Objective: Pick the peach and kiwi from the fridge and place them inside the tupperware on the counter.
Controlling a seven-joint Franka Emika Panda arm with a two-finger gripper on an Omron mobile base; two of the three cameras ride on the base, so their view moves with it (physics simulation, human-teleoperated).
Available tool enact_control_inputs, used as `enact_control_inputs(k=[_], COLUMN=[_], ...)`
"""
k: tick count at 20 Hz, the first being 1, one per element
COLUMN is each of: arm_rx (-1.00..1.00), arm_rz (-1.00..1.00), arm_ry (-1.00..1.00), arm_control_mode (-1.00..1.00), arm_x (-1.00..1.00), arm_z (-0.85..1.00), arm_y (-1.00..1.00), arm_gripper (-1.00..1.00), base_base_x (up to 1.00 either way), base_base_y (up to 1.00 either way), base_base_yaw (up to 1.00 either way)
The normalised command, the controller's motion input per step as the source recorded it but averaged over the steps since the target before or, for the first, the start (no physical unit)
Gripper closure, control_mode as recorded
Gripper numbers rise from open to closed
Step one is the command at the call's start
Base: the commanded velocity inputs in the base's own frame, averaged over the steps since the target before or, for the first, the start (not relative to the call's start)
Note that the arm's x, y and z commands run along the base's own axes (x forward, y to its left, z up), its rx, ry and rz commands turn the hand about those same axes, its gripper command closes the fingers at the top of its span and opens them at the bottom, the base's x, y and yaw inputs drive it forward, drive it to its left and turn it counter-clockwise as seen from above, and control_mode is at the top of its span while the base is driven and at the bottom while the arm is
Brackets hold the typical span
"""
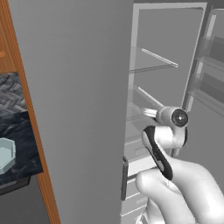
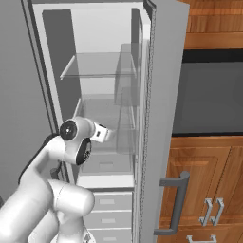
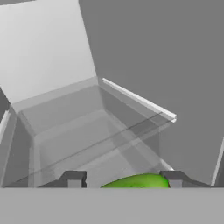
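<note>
Nearest the lens in the hand view, the kiwi (image 3: 136, 181) is seen as a low yellow-green dome between the two dark fingertips (image 3: 73, 179) of the pincer (image 3: 124, 180). Whether the fruit is gripped or merely framed by the tips cannot be told, since the contact is hidden at the bottom edge. Beyond it, a clear glass shelf (image 3: 131, 131) with a white side edge is seen against the white inner walls of the fridge (image 3: 43, 43).

From the left base view, the white arm (image 1: 175, 175) is seen reaching into the open fridge (image 1: 78, 87), its wrist at the level of the lower glass shelves (image 1: 151, 65). A dark door handle (image 1: 124, 179) is seen on the grey front. At far left, the pale blue-grey tupperware (image 1: 5, 159) sits on the black marbled table (image 1: 19, 135), well apart from the fridge, before a grey herringbone tile wall (image 1: 9, 92) and a wooden trim strip (image 1: 30, 131).

From the right base view, the fridge interior (image 2: 102, 95) is shown with white drawers (image 2: 111, 209) below. The open fridge door (image 2: 163, 118) with its handle (image 2: 176, 204) stands edge-on at the right of the arm (image 2: 42, 190). Wooden cabinets (image 2: 209, 190) and a dark recess (image 2: 209, 95) are seen behind.
</note>
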Motion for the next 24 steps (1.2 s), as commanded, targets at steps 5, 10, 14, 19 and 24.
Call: enact_control_inputs(k=[5, 10, 14, 19, 24], arm_rx=[0.0, 0.0, -0.02, -0.03, 0.0], arm_rz=[0.18, 0.16, 0.19, 0.08, 0.0], arm_ry=[0.28, 0.46, 0.47, 0.15, -0.08], arm_control_mode=[-1.0, -1.0, -1.0, -1.0, -1.0], arm_x=[-1.0, -1.0, -1.0, -1.0, -1.0], arm_z=[1.0, 0.96, 0.66, 0.4, 0.12], arm_y=[0.07, 0.5, 0.81, 0.21, -0.15], arm_gripper=[1.0, 1.0, 1.0, 1.0, 1.0], base_base_x=[0.0, 0.0, 0.0, 0.0, 0.0], base_base_y=[0.0, 0.0, 0.0, 0.0, 0.0], base_base_yaw=[0.0, 0.0, 0.0, 0.0, 0.0])
